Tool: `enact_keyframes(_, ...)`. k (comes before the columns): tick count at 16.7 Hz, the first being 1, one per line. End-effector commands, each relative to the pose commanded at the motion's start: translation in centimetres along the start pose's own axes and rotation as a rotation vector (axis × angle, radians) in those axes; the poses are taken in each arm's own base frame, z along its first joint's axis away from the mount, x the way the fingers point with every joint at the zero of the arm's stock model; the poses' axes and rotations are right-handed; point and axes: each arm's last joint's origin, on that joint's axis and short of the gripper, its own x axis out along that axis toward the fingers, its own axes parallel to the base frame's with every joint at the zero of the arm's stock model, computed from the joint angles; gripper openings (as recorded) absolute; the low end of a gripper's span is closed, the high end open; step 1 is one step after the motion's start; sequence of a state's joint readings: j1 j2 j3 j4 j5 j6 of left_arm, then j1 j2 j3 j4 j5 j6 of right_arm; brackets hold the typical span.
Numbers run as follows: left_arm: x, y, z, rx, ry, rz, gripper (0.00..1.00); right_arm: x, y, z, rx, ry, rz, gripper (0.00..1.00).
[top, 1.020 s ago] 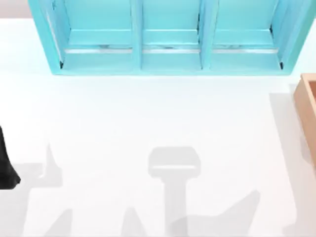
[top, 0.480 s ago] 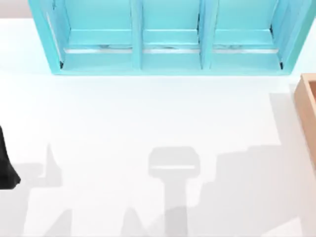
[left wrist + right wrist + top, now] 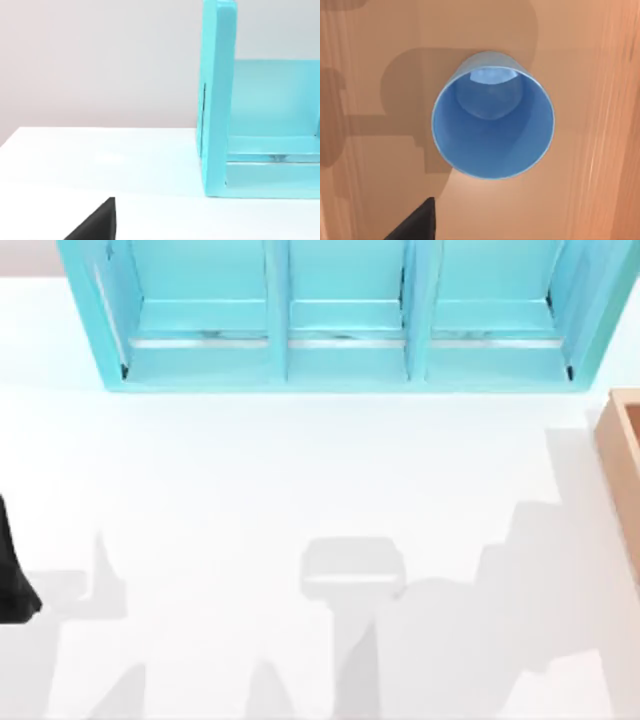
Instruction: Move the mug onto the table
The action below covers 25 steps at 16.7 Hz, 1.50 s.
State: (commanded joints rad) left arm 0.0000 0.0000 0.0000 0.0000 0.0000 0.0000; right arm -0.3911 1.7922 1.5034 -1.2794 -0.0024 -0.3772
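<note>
right wrist view gave you the mug (image 3: 492, 116) from straight above: a small blue cup standing upright, its round rim wide and its floor smaller and paler, so the walls tapered inward going down. you could see no handle on it. it stood on a smooth orange-brown wooden surface (image 3: 380, 190) with faint grain lines, and soft shadows lay on that wood around it. a black wedge of the right gripper (image 3: 415, 224) showed close to the camera, clear of the mug; you could not tell whether its fingers were apart or together.

in the top view, the white table (image 3: 300, 480) lay bare apart from grey shadows. the turquoise shelf unit (image 3: 340, 360) with its three open compartments stood along the far edge, and the corner of a wooden box (image 3: 622, 455) showed at the table's right edge. the left arm (image 3: 12, 580) was a black shape at the left edge.

in the left wrist view, the shelf's side wall stood on the table, and a black wedge of the left gripper (image 3: 95, 224) showed; its fingers' state you could not tell either.
</note>
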Motion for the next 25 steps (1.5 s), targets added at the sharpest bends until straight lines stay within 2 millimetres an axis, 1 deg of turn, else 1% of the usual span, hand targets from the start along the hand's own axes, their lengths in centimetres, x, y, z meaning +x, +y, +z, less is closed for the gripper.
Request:
enact_keyframes(4, 0.0, 0.0, 0.0, 0.000, 0.000, 0.000, 1.00, 0.1, 0.2, 0.0, -0.003, -0.001, -0.001, 1.00)
enact_keyframes(6, 0.0, 0.0, 0.0, 0.000, 0.000, 0.000, 1.00, 1.1, 0.0, 0.1, 0.000, 0.004, 0.001, 1.00)
enact_keyframes(9, 0.0, 0.0, 0.0, 0.000, 0.000, 0.000, 1.00, 3.7, -0.1, 0.4, 0.000, 0.001, 0.000, 1.00)
enact_keyframes(13, 0.0, 0.0, 0.0, 0.000, 0.000, 0.000, 1.00, 8.0, 0.0, 0.3, 0.000, -0.003, -0.001, 1.00)
enact_keyframes(15, 0.0, 0.0, 0.0, 0.000, 0.000, 0.000, 1.00, 9.5, 0.0, 0.1, 0.000, 0.000, 0.000, 1.00)
enact_keyframes(17, 0.0, 0.0, 0.0, 0.000, 0.000, 0.000, 1.00, 10.0, 0.0, 0.0, 0.000, 0.000, 0.000, 1.00)
enact_keyframes(20, 0.0, 0.0, 0.0, 0.000, 0.000, 0.000, 1.00, 10.0, 0.0, 0.0, 0.000, 0.000, 0.000, 1.00)
enact_keyframes(25, 0.0, 0.0, 0.0, 0.000, 0.000, 0.000, 1.00, 10.0, 0.0, 0.0, 0.000, 0.000, 0.000, 0.62)
